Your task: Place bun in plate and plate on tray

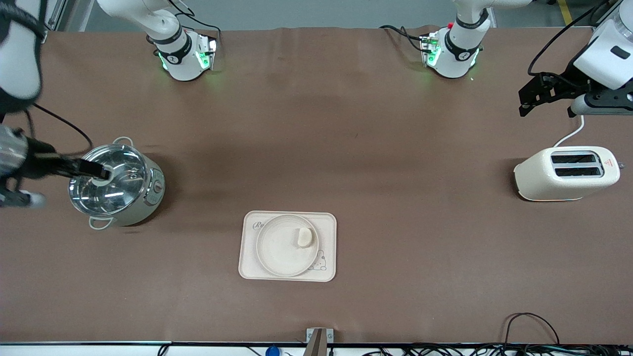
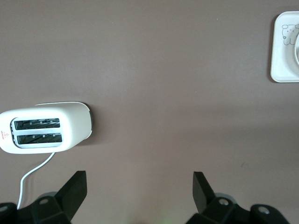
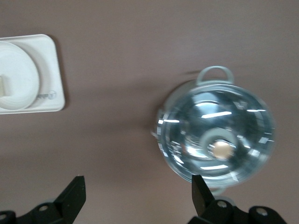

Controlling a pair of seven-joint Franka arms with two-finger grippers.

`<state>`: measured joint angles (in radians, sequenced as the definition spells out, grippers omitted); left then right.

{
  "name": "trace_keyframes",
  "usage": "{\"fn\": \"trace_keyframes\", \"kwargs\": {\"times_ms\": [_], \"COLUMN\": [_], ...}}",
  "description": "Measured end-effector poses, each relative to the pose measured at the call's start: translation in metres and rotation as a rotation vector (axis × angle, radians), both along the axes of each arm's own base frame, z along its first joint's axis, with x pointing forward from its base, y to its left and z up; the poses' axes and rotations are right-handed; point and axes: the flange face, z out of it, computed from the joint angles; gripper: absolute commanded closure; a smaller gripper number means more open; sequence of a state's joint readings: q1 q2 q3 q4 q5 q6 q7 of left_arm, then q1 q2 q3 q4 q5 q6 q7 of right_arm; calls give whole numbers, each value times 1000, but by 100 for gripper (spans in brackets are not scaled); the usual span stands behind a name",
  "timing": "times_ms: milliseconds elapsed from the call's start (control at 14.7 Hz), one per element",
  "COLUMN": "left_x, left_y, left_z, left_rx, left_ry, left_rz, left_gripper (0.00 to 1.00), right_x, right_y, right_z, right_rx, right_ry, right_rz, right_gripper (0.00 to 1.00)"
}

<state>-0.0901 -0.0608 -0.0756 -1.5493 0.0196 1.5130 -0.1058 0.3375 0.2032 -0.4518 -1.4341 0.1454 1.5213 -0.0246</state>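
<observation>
The cream tray point(image 1: 249, 262) with a rabbit drawing lies on the table near the front camera. The round plate point(image 1: 277, 247) sits on it. The small pale bun point(image 1: 305, 237) lies in the plate, close to its rim. My left gripper point(image 1: 546, 94) is open and empty, up over the left arm's end of the table above the toaster; its wrist view point(image 2: 139, 189) shows bare table between the fingers. My right gripper point(image 1: 89, 170) is open and empty over the pot; its wrist view point(image 3: 138, 191) also shows the tray point(image 3: 51, 70), plate point(image 3: 18, 74) and bun point(image 3: 3, 86).
A pale grey-green pot with a glass lid point(image 1: 118, 190) stands toward the right arm's end of the table and also shows in the right wrist view point(image 3: 217, 140). A cream toaster point(image 1: 566, 173) with a white cord stands toward the left arm's end; the left wrist view shows it too point(image 2: 44, 128).
</observation>
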Motion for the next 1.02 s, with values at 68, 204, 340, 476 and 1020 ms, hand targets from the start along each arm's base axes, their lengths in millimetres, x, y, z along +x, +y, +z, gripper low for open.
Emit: {"fn": "trace_keyframes", "kwargs": {"times_ms": [68, 204, 340, 476, 1020], "left_x": [0, 0, 0, 0, 1], "left_y": [0, 0, 0, 0, -1], "left_z": [0, 0, 0, 0, 4], "left_rx": [0, 0, 0, 0, -2], "left_ry": [0, 0, 0, 0, -15], "left_rz": [0, 0, 0, -1, -2], "left_gripper": [0, 0, 0, 0, 0], "right_x": [-14, -39, -55, -63, -62], "right_y": [-6, -18, -31, -47, -31], "right_z": [24, 64, 87, 93, 93], "right_rx": [-36, -72, -70, -65, -89], "right_ry": [-18, -57, -93, -90, -76], "right_rz": [10, 45, 145, 175, 223], "right_gripper": [0, 0, 0, 0, 0]}}
